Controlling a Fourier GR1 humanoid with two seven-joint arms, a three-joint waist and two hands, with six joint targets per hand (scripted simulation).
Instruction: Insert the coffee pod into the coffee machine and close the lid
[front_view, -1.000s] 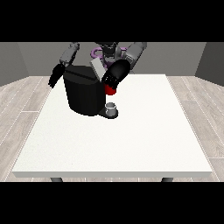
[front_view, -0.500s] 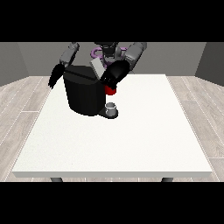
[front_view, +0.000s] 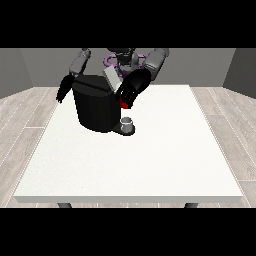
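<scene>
The black coffee machine (front_view: 96, 108) stands on the white table (front_view: 150, 160) at the back left. Its grey lid (front_view: 111, 80) is tilted up. The hand at the view's right (front_view: 130, 91) is at the machine's upper right corner, just below the lid. A red thing at the machine (front_view: 125, 104) shows right under this hand. A small grey thing (front_view: 128, 122) sits on the machine's base at its front right. The hand at the view's left (front_view: 63, 92) hangs beside the machine's left side with straight fingers, holding nothing.
The robot's body (front_view: 122, 57) is behind the machine at the table's far edge. Wooden floor surrounds the table.
The forearm at the view's right has shifted slightly to the right. Its hand stays at the machine's upper right corner. The other arm has also moved slightly.
</scene>
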